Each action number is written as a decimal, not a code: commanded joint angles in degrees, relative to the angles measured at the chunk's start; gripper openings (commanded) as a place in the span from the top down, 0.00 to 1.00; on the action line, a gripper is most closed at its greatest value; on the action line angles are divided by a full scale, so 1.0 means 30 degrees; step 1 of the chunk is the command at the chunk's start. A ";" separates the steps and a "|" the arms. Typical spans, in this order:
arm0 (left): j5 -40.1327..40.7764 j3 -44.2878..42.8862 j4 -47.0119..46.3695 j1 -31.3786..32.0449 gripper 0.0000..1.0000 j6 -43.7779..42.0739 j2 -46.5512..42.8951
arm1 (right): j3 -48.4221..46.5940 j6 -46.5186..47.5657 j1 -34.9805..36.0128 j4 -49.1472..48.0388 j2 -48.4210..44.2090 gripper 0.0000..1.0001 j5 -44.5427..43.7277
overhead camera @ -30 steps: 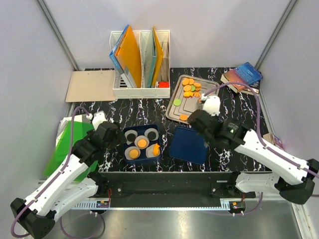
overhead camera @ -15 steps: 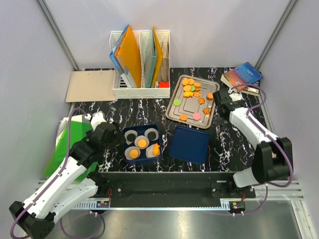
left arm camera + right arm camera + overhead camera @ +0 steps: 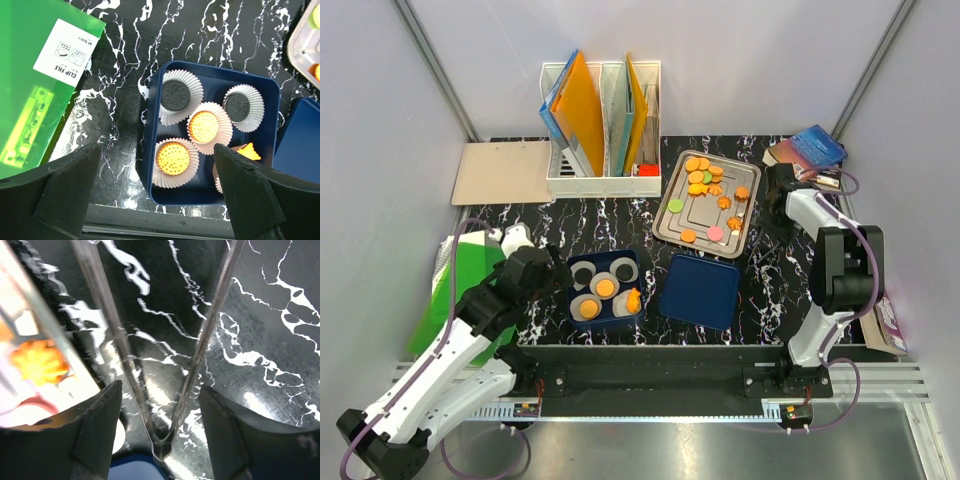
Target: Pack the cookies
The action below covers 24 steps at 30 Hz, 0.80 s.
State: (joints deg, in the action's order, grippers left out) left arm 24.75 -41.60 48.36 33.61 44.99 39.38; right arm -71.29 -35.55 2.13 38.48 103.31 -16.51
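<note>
Since a second ago my right arm has swung off the tray and folded back to the table's right side; the left arm has hardly shifted. The cookies (image 3: 701,176) lie mostly on the metal tray (image 3: 703,213): an orange cluster with one green at the far end, and loose orange, green and pink ones nearer. Five more are in the blue box (image 3: 272,130); two black and two orange each sit in a white paper cup (image 3: 195,82), and a fifth, orange, is tilted at the near right corner. The blue lid (image 3: 700,291) lies just right of the box. The right claw (image 3: 160,387) sits just beside the tray's right rim, near the books (image 3: 807,150); it is letting go of clear tongs (image 3: 159,447) near the hinge end, their arms splayed in a V over the bare table (image 3: 260,340), tips out of view. The left claw (image 3: 156,150) hovers above the box, spread wide, nothing in it; a green clip file (image 3: 30,75) lies to its left.
</note>
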 commanded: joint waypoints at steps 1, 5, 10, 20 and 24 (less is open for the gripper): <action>-0.0312 0.0157 -0.0710 -0.0040 0.01 -0.0261 -0.0616 | -0.0557 -0.0396 0.0313 -0.0053 -0.2437 0.28 0.0552; -0.0312 0.0128 -0.0826 -0.0040 0.01 -0.0349 -0.0236 | 0.0849 -0.0278 0.2123 -0.0199 -0.5718 0.24 -0.0499; -0.0399 -0.0047 -0.0827 -0.0040 0.01 -0.0525 0.0527 | 0.3543 -0.0833 0.5610 0.0121 -0.7949 0.27 0.0407; -0.0780 0.0099 -0.0798 -0.0040 0.01 -0.0203 0.0292 | 0.9201 -0.3971 0.7493 -0.1080 -1.0853 0.37 0.0406; -0.0984 0.0156 -0.0827 -0.0069 0.01 0.0002 0.0761 | 0.9698 -0.4263 0.7493 -0.0931 -1.0150 0.38 0.0670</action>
State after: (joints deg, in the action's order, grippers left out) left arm 23.00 -41.08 47.88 33.61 44.62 40.71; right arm -42.70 -45.87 24.69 37.08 73.17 -12.97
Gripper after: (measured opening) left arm 0.987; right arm 0.628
